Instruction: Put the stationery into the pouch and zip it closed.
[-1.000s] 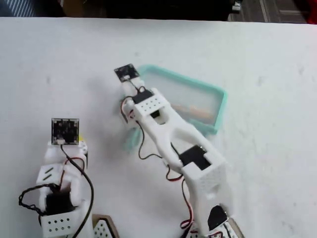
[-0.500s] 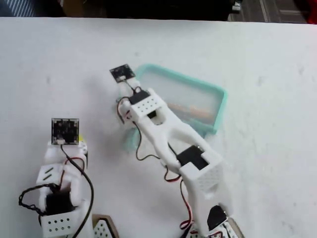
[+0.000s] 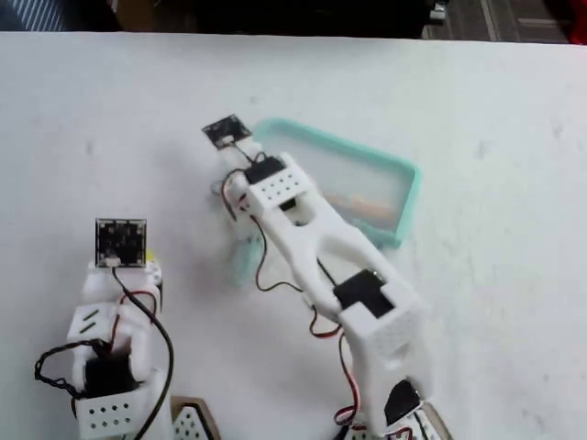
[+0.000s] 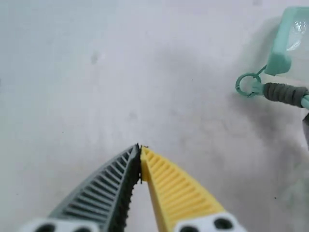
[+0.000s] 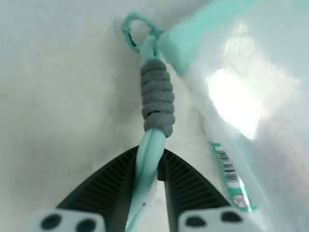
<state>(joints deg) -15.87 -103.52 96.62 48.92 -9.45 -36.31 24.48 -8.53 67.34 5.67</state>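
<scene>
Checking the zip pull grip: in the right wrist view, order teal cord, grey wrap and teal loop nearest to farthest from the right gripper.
1. Teal cord, between the jaws of the right gripper.
2. Grey wrap, just beyond the tips.
3. Teal loop, at the far end.

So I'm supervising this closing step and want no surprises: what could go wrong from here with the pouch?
The right gripper pinches the thin pull cord only at the tips of its fingers, so the cord may slip out under a pull. Nothing pins the pouch; the left gripper sits shut apart from it, so a tug might drag the whole pouch instead of closing it.
</scene>
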